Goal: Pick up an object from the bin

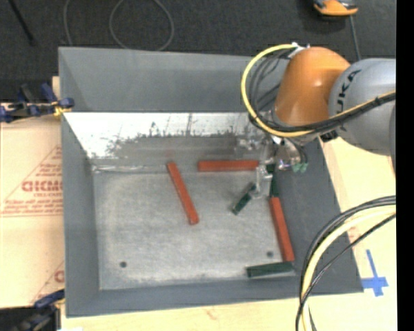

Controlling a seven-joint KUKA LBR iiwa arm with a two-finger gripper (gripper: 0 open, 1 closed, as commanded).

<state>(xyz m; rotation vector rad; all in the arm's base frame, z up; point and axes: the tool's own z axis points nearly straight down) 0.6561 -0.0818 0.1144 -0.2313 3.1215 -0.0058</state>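
Note:
My gripper hangs over the right part of the bin floor, its fingers pointing down under the orange cover. Just below and left of its tip lies a small dark green block, tilted. A red stick lies flat to the gripper's left along the back wall. Another red stick runs down the right wall from just under the fingers. How far apart the fingers stand is hidden from me.
A third red stick lies diagonally in the middle of the floor. A dark green bar rests in the front right corner. The arm and its cables cover the bin's back right corner.

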